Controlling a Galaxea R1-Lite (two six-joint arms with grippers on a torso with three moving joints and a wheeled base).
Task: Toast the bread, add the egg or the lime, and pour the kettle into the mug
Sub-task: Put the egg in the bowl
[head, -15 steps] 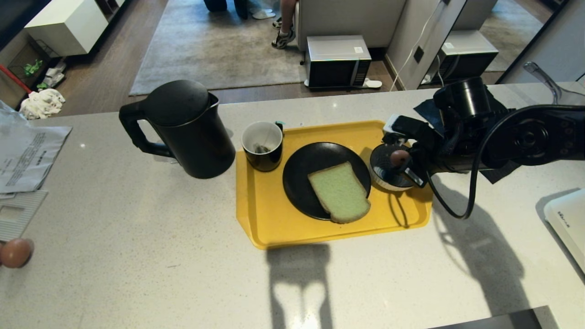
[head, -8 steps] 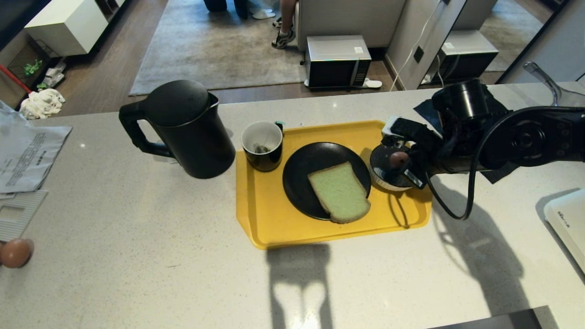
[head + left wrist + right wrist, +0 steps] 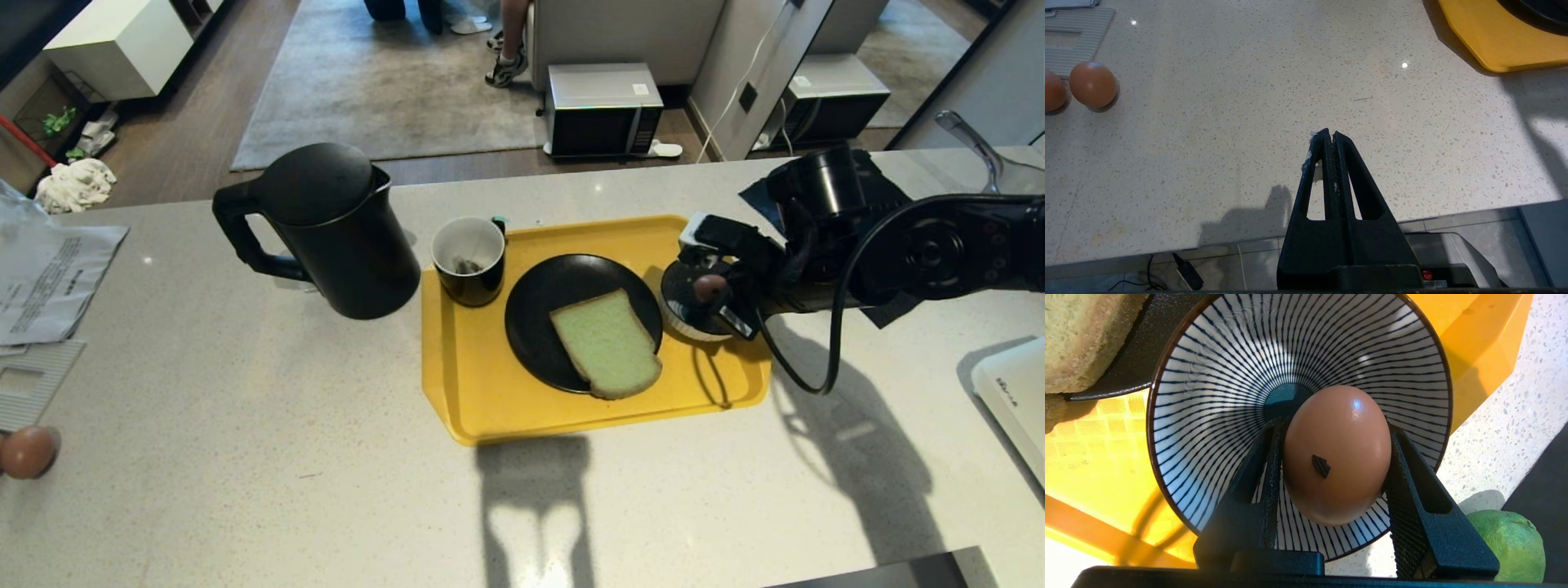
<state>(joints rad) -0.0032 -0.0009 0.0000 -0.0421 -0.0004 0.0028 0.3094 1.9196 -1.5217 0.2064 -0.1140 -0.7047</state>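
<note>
On speckled stone counter point(image 3: 245, 392), tall matte black kettle point(image 3: 335, 229) standing left of yellow plastic tray point(image 3: 490, 392). Right gripper point(image 3: 712, 287) hovering over blue-striped white bowl point(image 3: 1216, 384), fingers gripping speck-marked pinkish-brown egg point(image 3: 1337, 453). Left gripper point(image 3: 1330, 134) idling fully closed, holding nothing, at counter's near edge.

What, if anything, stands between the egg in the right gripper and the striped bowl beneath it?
Nothing visible. The right gripper holds the egg directly over the striped bowl, whose inside is empty; the bread sits apart on its plate.
</note>
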